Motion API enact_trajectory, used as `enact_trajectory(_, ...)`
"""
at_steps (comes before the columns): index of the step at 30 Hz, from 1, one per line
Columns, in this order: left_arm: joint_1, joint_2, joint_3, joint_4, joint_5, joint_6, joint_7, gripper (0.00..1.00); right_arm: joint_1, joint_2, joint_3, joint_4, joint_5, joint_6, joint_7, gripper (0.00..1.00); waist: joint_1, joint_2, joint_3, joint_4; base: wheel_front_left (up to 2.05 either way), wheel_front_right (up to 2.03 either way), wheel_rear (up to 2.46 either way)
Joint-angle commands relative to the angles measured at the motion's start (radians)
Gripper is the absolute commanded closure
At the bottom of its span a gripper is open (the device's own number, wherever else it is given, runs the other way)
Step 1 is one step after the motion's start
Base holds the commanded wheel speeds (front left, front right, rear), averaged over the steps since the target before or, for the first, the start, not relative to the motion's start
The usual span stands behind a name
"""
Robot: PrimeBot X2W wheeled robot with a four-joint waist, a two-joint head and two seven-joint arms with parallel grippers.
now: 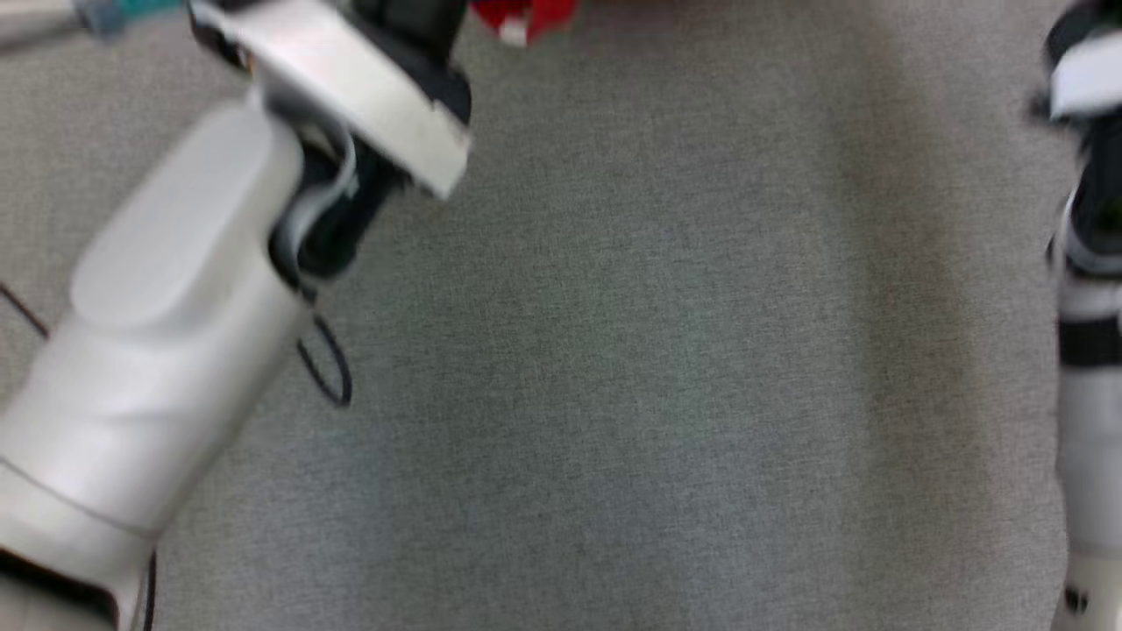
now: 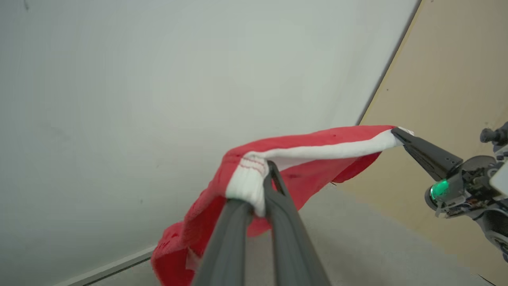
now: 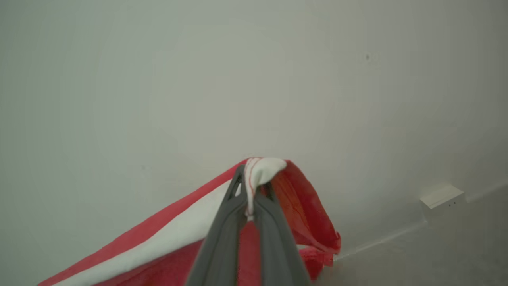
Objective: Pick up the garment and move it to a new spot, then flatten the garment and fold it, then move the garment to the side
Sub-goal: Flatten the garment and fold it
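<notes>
Red cloth garment (image 2: 309,147) with a white band is off the floor, strung in the air between both claws in front of a plain pale wall (image 2: 158,79).

Left gripper (image 2: 266,178): long dark fingers pinched tight on a white corner with red stitching, cloth bunched between the tips.

Right gripper (image 3: 251,186): same, clamped closed on the other white corner, fabric folded over the tips.

The white band runs fairly straight from one grip to the other. The red body sags loose below it. Can't tell whether the low end touches the grey carpet floor (image 1: 657,350).

Left wrist view catches the right claw side-on, with a green light (image 2: 438,190) lit near its wrist and a tan board (image 2: 456,79) behind.

Head view is blurred:
- pale left forearm (image 1: 175,307) from lower left, reaching up
- right arm (image 1: 1087,263) along the right edge
- scrap of red cloth at the top edge

Small white box (image 3: 440,198) sits at the base of the wall in the right wrist view.
</notes>
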Motion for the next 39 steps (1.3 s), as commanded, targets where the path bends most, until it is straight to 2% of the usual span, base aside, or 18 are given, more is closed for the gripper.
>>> enact_trajectory(1, 0.076, 0.037, -0.037, -0.027, -0.038, -0.004, -0.022, 1.0, 0.115, -0.01, 0.019, -0.045, 0.01, 0.0, -0.009, 1.0, -0.0004, 0.0, -0.026, 0.0, 0.0, 0.0, 0.0)
enact_trajectory(6, 0.259, 0.13, -0.118, -0.123, -0.102, -0.001, -0.056, 1.0, 0.434, -0.067, -0.016, -0.183, 0.067, 0.0, -0.015, 1.0, -0.0004, 0.0, -0.072, 0.025, 0.0, 0.0, 0.0)
enact_trajectory(9, 0.379, 0.173, -0.139, -0.182, -0.126, 0.0, -0.064, 1.0, 0.597, -0.076, -0.038, -0.265, 0.094, -0.001, -0.003, 1.0, -0.0004, 0.0, -0.091, 0.032, 0.0, 0.0, 0.0)
enact_trajectory(13, 0.497, 0.2, -0.171, -0.255, -0.118, 0.002, -0.068, 1.0, 0.765, -0.09, -0.052, -0.368, 0.098, -0.002, 0.015, 1.0, -0.0004, 0.0, -0.115, 0.047, 0.0, 0.0, 0.0)
enact_trajectory(20, 0.679, 0.199, -0.222, -0.354, -0.094, 0.048, -0.074, 1.0, 1.019, -0.079, -0.08, -0.505, 0.025, -0.001, 0.047, 1.0, -0.0004, 0.0, -0.216, 0.084, 0.0, 0.0, 0.0)
enact_trajectory(21, 0.679, 0.199, -0.222, -0.354, -0.094, 0.048, -0.074, 1.0, 1.019, -0.079, -0.08, -0.505, 0.025, -0.001, 0.047, 1.0, -0.0004, 0.0, -0.216, 0.084, 0.0, 0.0, 0.0)
enact_trajectory(31, 0.999, 0.218, -0.203, -0.471, -0.153, 0.155, -0.074, 1.0, 1.321, -0.028, -0.176, -0.659, -0.038, -0.002, 0.121, 1.0, -0.0004, 0.0, -0.339, 0.078, 0.0, 0.0, 0.0)
enact_trajectory(36, 1.085, 0.227, -0.187, -0.516, -0.15, 0.17, -0.074, 1.0, 1.408, -0.012, -0.236, -0.734, 0.013, -0.002, 0.155, 1.0, -0.0004, 0.0, -0.332, 0.09, 0.0, 0.0, 0.0)
enact_trajectory(39, 1.092, 0.214, -0.18, -0.539, -0.171, 0.159, -0.074, 1.0, 1.412, -0.008, -0.266, -0.759, 0.02, -0.002, 0.171, 1.0, -0.0004, 0.0, -0.313, 0.097, 0.0, 0.0, 0.0)
